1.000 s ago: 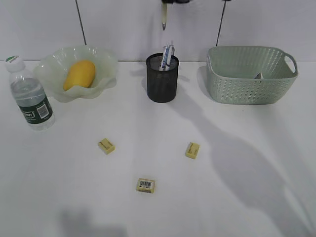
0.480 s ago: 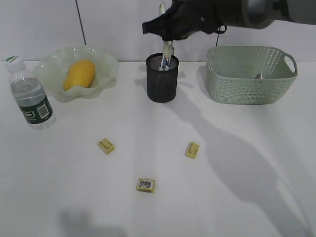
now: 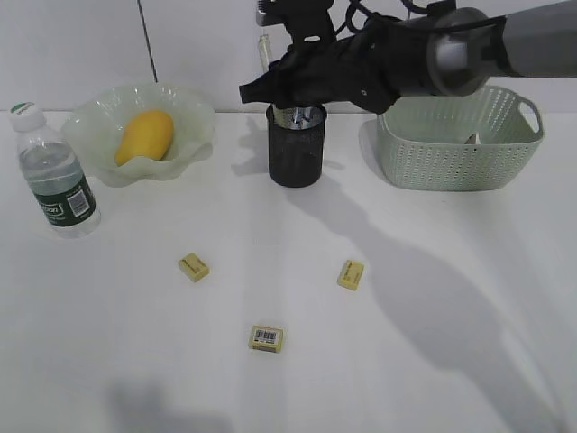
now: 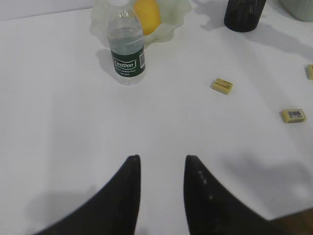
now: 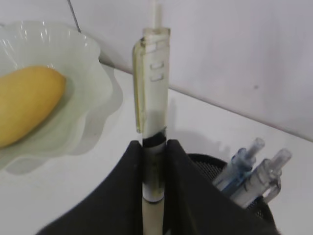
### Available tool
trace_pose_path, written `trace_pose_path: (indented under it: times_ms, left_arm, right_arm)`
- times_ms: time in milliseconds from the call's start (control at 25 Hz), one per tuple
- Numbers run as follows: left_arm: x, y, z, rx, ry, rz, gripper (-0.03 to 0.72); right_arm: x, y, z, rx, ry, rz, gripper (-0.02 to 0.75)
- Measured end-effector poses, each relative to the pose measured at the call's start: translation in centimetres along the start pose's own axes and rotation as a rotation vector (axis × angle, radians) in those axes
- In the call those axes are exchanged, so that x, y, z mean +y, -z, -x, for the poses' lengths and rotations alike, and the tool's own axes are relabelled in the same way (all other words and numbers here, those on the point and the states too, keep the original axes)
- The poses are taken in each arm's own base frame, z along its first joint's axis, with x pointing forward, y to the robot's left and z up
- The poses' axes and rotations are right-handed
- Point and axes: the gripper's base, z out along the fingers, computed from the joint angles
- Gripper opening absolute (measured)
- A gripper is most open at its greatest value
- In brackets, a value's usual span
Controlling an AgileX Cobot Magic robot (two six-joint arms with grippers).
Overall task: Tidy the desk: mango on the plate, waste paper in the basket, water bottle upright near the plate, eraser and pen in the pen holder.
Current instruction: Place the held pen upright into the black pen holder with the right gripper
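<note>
Clamped mid-barrel in the right gripper (image 5: 155,169), the pen (image 5: 152,103), light, stiff and slick, stands over the pen holder (image 3: 296,146) by the desk's far edge; the left gripper (image 4: 160,182) idles, jaws apart.

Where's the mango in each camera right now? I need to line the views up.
Exterior view: the mango lies in the plate, upper left, right of the water bottle.
Left wrist view: at the top edge, partly hidden behind the bottle, cropped.
Right wrist view: at the left edge, in the plate, left of the held pen.
Shared landmark: the pen holder.
</note>
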Motion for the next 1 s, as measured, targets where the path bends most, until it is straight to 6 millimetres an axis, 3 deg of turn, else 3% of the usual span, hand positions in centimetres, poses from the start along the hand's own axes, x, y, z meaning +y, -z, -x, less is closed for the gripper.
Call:
trace_pose_path:
  times_ms: [280,520,600,800,1000]
  left_arm:
    - [0.0,0.0,0.0,0.000,0.000,0.000,0.237]
    - [0.0,0.0,0.0,0.000,0.000,0.000,0.237]
    - [0.0,0.0,0.0,0.000,0.000,0.000,0.237]
    - [0.0,0.0,0.0,0.000,0.000,0.000,0.238]
    - [0.0,0.0,0.0,0.000,0.000,0.000,0.239]
  right_arm:
    - [0.0,-0.1,-0.3,0.013,0.014,-0.004,0.158]
    - [-0.3,-0.1,-0.7,0.053,0.020,-0.033,0.421]
    - [-0.4,-0.1,-0.9,0.071,0.020,-0.046,0.468]
    - [-0.8,1.0,0.0,0.100,0.019,-0.090,0.494]
    - [-1.3,4.1,2.7,0.126,-0.002,-0.165,0.498]
